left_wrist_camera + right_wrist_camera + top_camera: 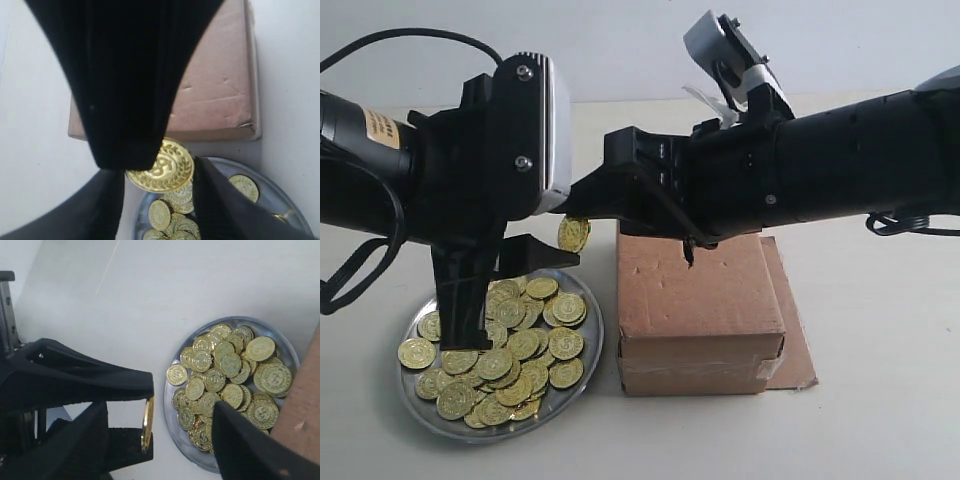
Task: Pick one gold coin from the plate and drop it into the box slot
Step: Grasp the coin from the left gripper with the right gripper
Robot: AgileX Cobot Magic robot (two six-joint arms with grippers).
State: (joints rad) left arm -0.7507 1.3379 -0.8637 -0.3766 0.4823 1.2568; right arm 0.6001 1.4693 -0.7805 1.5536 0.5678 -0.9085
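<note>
One gold coin (574,233) hangs above the plate's right rim, close to the box's top left corner. My left gripper (565,246) is shut on it by the rim; its face (170,172) fills the gap between the two fingertips, and it shows edge-on (146,420) in the right wrist view. My right gripper (582,200) reaches across from the right and stands open (160,407) around the coin, one finger (125,75) covering the coin's top. The silver plate (596,340) holds several more gold coins (225,375). The brown box (695,290) stands right of the plate. Its slot is hidden by the right arm.
A flat cardboard flap (798,330) sticks out from the box's right side on the white table (880,400). The two black arms crowd the space above the plate and the box's far edge. A black cable (910,222) trails behind the right arm.
</note>
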